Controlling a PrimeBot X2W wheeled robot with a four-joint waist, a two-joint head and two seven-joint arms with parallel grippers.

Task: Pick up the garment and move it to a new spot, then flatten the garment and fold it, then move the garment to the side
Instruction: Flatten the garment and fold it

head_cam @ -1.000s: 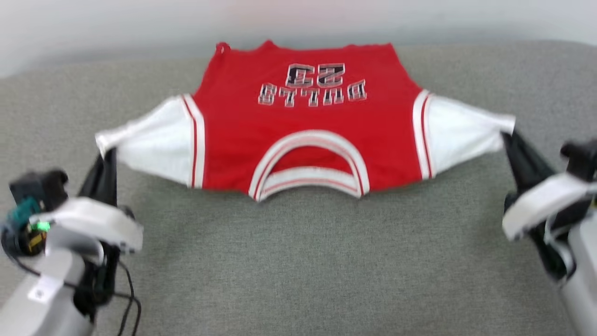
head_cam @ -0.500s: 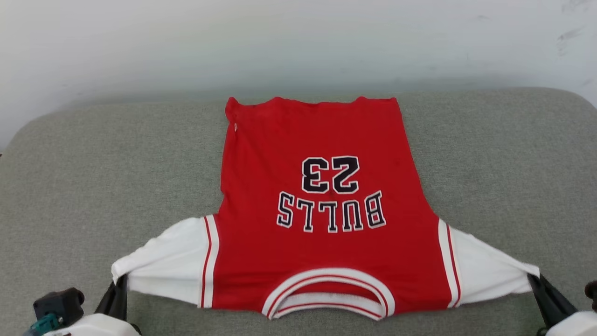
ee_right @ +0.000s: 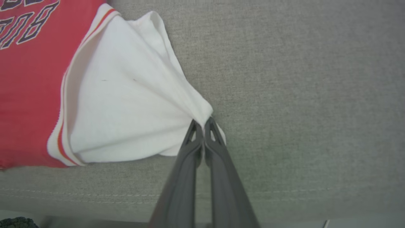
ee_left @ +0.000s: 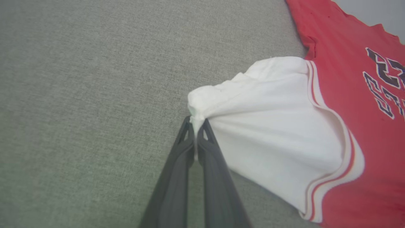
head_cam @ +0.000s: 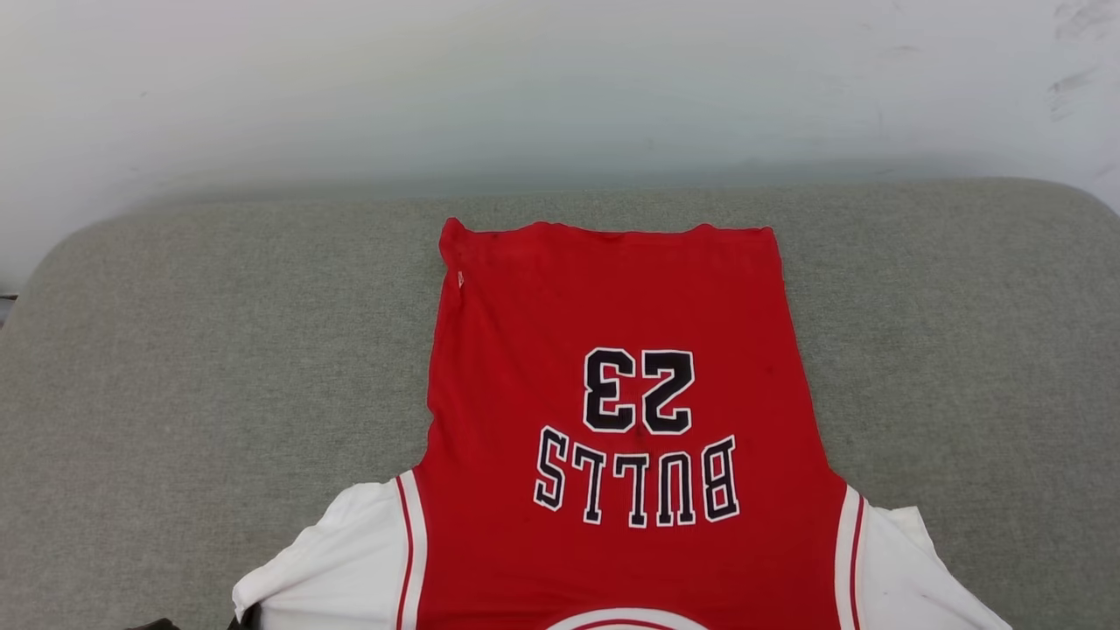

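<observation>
both clamped on garment [head_cam: 612,350] sleeves: left gripper [ee_left: 196,123], right gripper [ee_right: 202,123] | spread (print up) on grey cushion [head_cam: 219,350] | wall [head_cam: 525,87] behind

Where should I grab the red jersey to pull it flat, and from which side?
Grip the garment by its white sleeve tips, each from its outer side: the sleeves jut outward, and the left gripper and right gripper pinch them there.

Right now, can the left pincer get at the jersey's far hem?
Probably not: the left pincer is clamped on a white sleeve of the jersey, and the hem lies at its far end; it must release first.
</observation>
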